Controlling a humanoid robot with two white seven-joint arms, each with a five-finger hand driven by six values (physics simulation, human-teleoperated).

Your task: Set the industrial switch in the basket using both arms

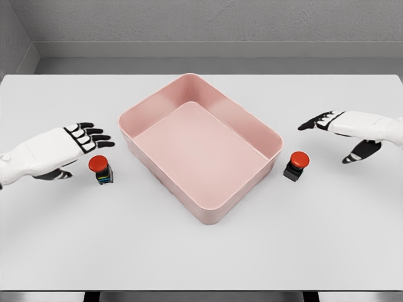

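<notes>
On the white tabletop (201,251), the pink basket (151,110) sits in the middle, turned at an angle, its near corner closest to the camera. Left of it stands a red-capped industrial switch (100,169), upright, with the left robot hand (85,141) just beside and behind it, fingers spread and holding nothing. Right of the basket stands a second switch (296,165), also upright. Further back, the right robot hand (340,132) is likewise open, apart from that switch.
</notes>
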